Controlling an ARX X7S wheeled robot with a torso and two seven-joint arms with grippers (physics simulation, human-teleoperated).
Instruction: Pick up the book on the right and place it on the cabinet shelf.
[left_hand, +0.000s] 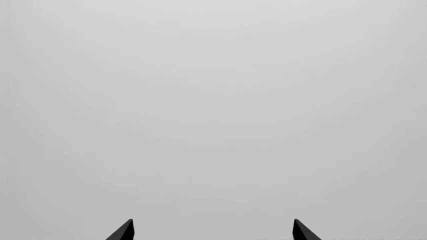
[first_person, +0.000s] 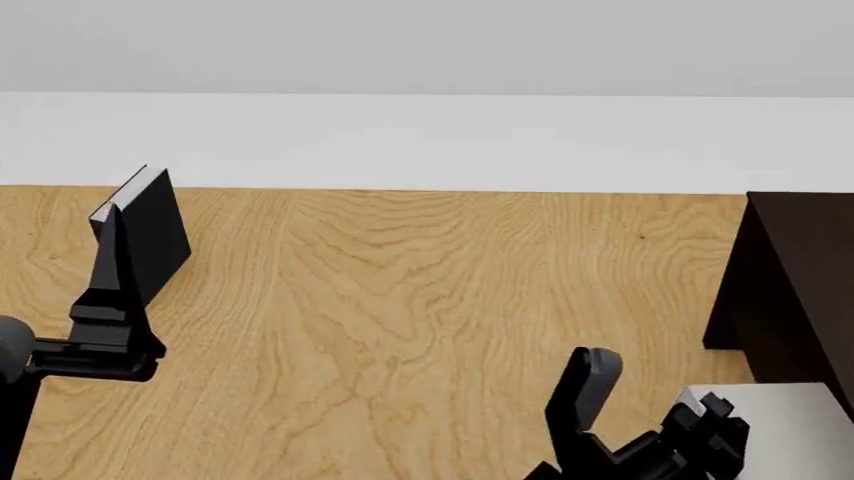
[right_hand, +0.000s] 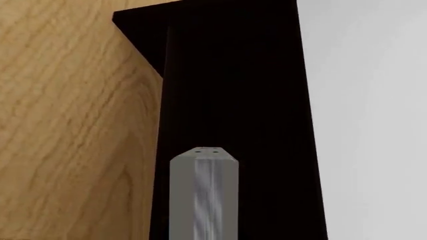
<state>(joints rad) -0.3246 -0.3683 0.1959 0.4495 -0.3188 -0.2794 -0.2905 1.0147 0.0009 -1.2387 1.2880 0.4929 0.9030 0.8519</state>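
The book (first_person: 787, 430) is a light grey block lying flat at the head view's bottom right, just in front of the dark cabinet shelf (first_person: 794, 270). My right gripper (first_person: 707, 435) reaches onto the book's left side. In the right wrist view the book's narrow edge (right_hand: 203, 195) runs out between the jaws of the right gripper (right_hand: 203, 232) toward the cabinet shelf (right_hand: 233, 90); the jaws stand close against it. I cannot tell whether the book rests on the table. My left gripper (first_person: 112, 215) (left_hand: 213, 222) is open and empty, facing a blank wall.
A black book (first_person: 147, 235) with a white page edge stands upright at the far left of the wooden table (first_person: 400, 300), just behind my left gripper. An upright black and grey part of my right arm (first_person: 587, 390) rises left of the book. A white wall (first_person: 427, 140) lies beyond the table.
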